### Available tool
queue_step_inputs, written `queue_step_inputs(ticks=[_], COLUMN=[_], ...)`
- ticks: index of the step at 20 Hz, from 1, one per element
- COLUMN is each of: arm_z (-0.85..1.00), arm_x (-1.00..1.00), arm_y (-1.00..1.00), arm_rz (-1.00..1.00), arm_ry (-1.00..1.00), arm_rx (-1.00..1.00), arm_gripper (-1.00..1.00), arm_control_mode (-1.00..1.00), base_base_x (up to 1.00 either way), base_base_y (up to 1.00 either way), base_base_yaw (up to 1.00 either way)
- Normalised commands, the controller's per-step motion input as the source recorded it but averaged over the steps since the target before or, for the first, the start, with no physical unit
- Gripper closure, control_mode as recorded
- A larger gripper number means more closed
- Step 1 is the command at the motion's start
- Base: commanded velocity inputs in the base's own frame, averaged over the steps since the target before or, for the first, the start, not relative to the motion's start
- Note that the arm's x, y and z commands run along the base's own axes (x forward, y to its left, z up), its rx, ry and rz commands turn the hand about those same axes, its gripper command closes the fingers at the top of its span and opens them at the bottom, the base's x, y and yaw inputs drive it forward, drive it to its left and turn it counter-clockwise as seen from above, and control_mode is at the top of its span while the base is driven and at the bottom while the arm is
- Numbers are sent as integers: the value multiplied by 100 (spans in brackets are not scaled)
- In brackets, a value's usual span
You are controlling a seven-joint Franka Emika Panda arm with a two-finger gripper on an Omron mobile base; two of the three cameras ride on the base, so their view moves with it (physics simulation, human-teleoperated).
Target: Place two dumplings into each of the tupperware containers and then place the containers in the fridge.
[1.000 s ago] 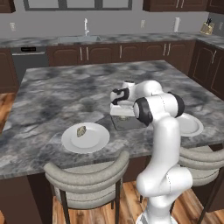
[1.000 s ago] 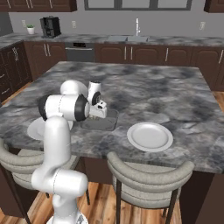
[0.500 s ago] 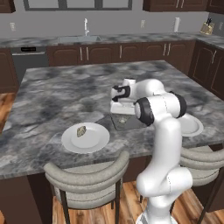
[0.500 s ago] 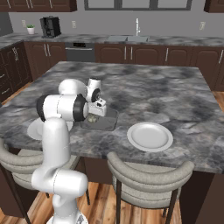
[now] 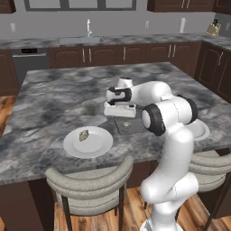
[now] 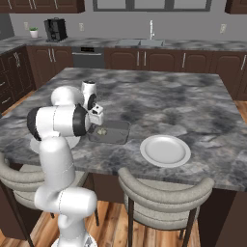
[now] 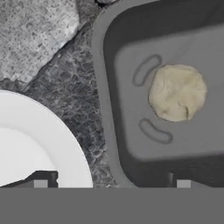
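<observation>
Gripper point(image 7: 111, 181) hangs wide open and empty above the dark grey container point(image 7: 109, 87); one dumpling point(image 7: 177, 92) lies inside, another point(image 5: 84, 135) on the left plate point(image 5: 72, 146).

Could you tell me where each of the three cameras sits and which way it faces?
Left base view: behind the arm to its left, looking forward and down over the island; the arm rises at lower right, over the grey container.
Right base view: behind to its right; the arm rises at lower left.
Hand view: on the hand, looking down; the fingertips show.
Shared: both base views show a dumpling in the container.
</observation>
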Motion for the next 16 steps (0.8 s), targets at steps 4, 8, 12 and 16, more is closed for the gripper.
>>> queue_step_inputs(ticks=[4,8,12,16], arm_z=[1,19,34,22], arm_x=[-15,-28,-61,-48], arm_y=[74,49,32,22], arm_rz=[-1,-8,-16,-7], arm_ry=[-7,-4,-1,-7], arm_rx=[0,-2,-3,-3], arm_gripper=[-100,-100,-100,-100], arm_control_mode=[-100,-100,-100,-100], base_base_x=[0,0,0,0], base_base_y=[0,0,0,0], base_base_yaw=[0,0,0,0])
